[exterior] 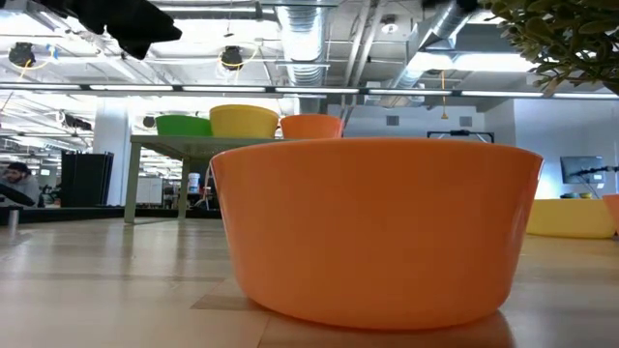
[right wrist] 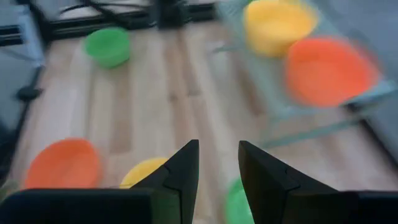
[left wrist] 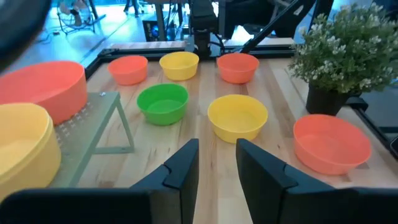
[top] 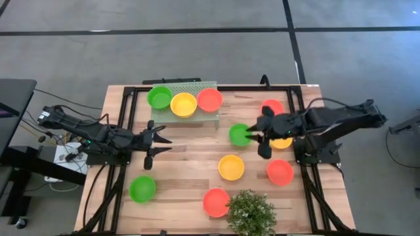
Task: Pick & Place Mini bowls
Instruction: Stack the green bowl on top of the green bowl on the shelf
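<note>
Three mini bowls, green (top: 159,97), yellow (top: 184,104) and red-orange (top: 210,99), sit on the pale green perforated stand (top: 186,117). Several more bowls rest on the table, among them a green one (top: 239,134) at the centre, a yellow one (top: 231,167) and a green one (top: 142,189). My right gripper (top: 253,134) is open above the centre green bowl's right rim; that bowl shows below its fingers in the right wrist view (right wrist: 234,205). My left gripper (top: 164,144) is open and empty over bare table, right of its base. My right gripper comes slanting down from the table's right side above the centre green bowl's rim (right wrist: 231,198). Its fingers do not touch the bowl. The bowl rests on the table.
A potted plant (top: 251,211) stands at the near edge beside a red-orange bowl (top: 216,202), which fills the low view (exterior: 377,232). More bowls lie under and around the right arm: red-orange (top: 272,106), yellow (top: 283,142) and red-orange (top: 280,172).
</note>
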{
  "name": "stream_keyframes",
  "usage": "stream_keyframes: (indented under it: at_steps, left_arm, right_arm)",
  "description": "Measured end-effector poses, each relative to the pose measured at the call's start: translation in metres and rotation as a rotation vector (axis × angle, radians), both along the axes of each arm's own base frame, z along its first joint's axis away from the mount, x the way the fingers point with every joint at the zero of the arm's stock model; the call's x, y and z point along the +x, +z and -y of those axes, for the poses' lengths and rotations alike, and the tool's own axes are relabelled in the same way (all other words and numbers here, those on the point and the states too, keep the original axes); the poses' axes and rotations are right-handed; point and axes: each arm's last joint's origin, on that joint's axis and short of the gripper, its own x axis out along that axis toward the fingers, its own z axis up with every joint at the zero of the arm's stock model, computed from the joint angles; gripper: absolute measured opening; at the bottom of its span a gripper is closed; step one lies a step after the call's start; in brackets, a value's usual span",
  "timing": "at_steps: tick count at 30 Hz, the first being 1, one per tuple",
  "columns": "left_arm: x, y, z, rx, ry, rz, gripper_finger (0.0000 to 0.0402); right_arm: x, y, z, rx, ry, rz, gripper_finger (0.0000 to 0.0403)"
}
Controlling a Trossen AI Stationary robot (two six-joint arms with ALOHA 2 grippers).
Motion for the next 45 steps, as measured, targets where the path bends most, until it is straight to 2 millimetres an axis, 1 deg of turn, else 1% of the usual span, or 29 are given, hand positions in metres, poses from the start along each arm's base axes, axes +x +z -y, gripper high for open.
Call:
stream_keyframes:
  at_steps: [2,4,7,9,14,17,25,28,35,38,42,45]
  left_arm:
    - [0.0,0.0,0.0,0.015,-0.005,0.001,0.0108]
    - [0.001,0.001,0.0,0.013,-0.005,0.013,0.0108]
    - [0.001,0.001,0.0,0.013,-0.005,0.014,0.0108]
    - [0.001,0.002,0.0,0.012,-0.005,0.016,0.0108]
    - [0.001,0.003,0.0,0.006,-0.005,0.034,0.0108]
    - [0.001,0.003,0.0,0.005,-0.005,0.035,0.0108]
    - [0.001,0.003,0.0,0.005,-0.005,0.035,0.0108]
    - [0.001,0.003,0.0,0.005,-0.005,0.035,0.0108]
    - [0.001,0.003,0.0,0.005,-0.006,0.035,0.0108]
    - [0.001,0.004,0.0,0.005,-0.006,0.035,0.0108]
    - [0.001,0.004,0.0,0.005,-0.006,0.035,0.0108]
    - [0.001,0.004,0.0,0.005,-0.006,0.036,0.0108]
  right_arm:
    - [-0.004,-0.028,0.001,0.018,0.04,0.006,0.0108]
    - [-0.01,-0.052,0.003,-0.005,0.05,-0.017,0.0108]
    - [-0.014,-0.078,0.006,-0.007,0.032,-0.075,0.0108]
    - [-0.015,-0.089,0.007,0.021,-0.003,-0.105,0.0108]
    - [-0.008,-0.101,0.011,0.099,-0.099,-0.139,0.0108]
    - [-0.002,-0.108,0.014,0.094,-0.128,-0.174,0.0108]
    - [0.015,-0.134,0.027,0.085,-0.215,-0.304,0.0111]
    - [0.019,-0.142,0.034,0.086,-0.245,-0.339,0.0124]
    - [0.024,-0.154,0.05,0.083,-0.308,-0.401,0.0177]
    - [0.026,-0.159,0.057,0.086,-0.338,-0.426,0.0194]
    - [0.031,-0.169,0.063,0.112,-0.346,-0.463,0.0203]
    - [0.037,-0.179,0.063,0.122,-0.275,-0.494,0.0201]
